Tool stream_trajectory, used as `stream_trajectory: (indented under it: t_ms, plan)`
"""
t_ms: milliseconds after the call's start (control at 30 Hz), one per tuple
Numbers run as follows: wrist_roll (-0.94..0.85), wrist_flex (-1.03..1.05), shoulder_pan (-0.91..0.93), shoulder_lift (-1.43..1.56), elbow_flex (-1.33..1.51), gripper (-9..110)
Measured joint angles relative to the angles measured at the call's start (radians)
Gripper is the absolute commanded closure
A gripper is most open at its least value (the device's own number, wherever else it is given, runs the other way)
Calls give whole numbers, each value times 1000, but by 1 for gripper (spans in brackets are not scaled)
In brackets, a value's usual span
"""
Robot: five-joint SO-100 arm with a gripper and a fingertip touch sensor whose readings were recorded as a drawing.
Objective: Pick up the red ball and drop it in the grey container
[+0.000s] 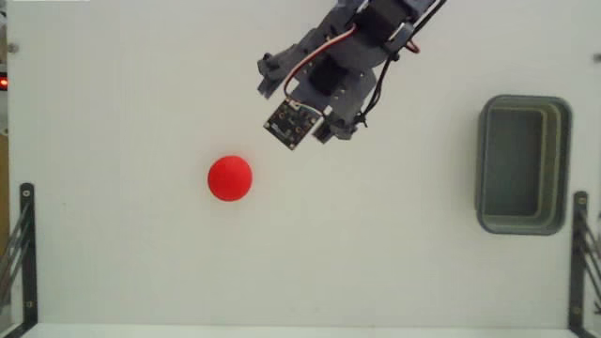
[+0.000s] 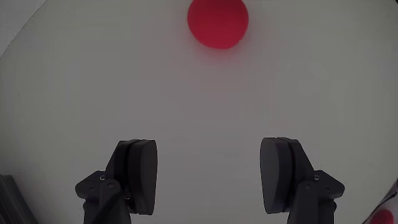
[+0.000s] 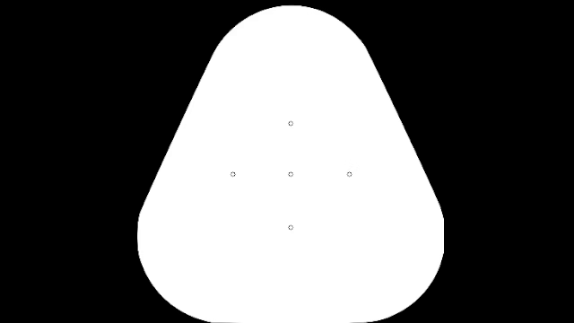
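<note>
In the fixed view, a small, smooth, bright red ball (image 1: 230, 178) lay on the plain white tabletop (image 1: 113, 253), left of the frame's centre and a little below mid-height. It sat alone there, touching nothing but the table. A grey-green rectangular plastic container (image 1: 524, 164) with rounded corners, a thick rim and a deep hollow stood at the right side of the frame, its long side running up and down the picture, well apart from the ball.

The dark, multi-jointed robot arm (image 1: 366, 42) entered from the top of the fixed view, right of centre, and slanted down toward the left. Its lower end, carrying a small square circuit board (image 1: 289, 122), hung above and to the right of the ball, near it but clear of it. In that view the fingertips could not be made out separately.

In the wrist view, the gripper (image 2: 208, 171) showed its two dark fingers (image 2: 140, 174) in the lower half of the frame, spread wide with bare white table between them and nothing held. The red ball (image 2: 217, 23) appeared at the top of that frame, slightly right of centre and partly cut by the upper edge, well ahead of the fingertips.

Black metal brackets (image 1: 23, 244) stood at the lower left and lower right edges of the fixed view.
</note>
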Motion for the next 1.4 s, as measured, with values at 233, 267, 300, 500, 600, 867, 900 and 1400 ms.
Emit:
stream_trajectory:
  t_ms: [233,267,300,500,600,867,900,1400]
  plan:
    - [0,0,0,0,0,-9]
    - [0,0,0,0,0,-9]
    - [0,0,0,0,0,-9]
    - [0,0,20,0,0,-9]
    - [0,0,23,0,0,-9]
    - [-2,0,20,0,0,-9]
    - [-2,0,18,0,0,-9]
    - [-2,-2,20,-8,0,-9]
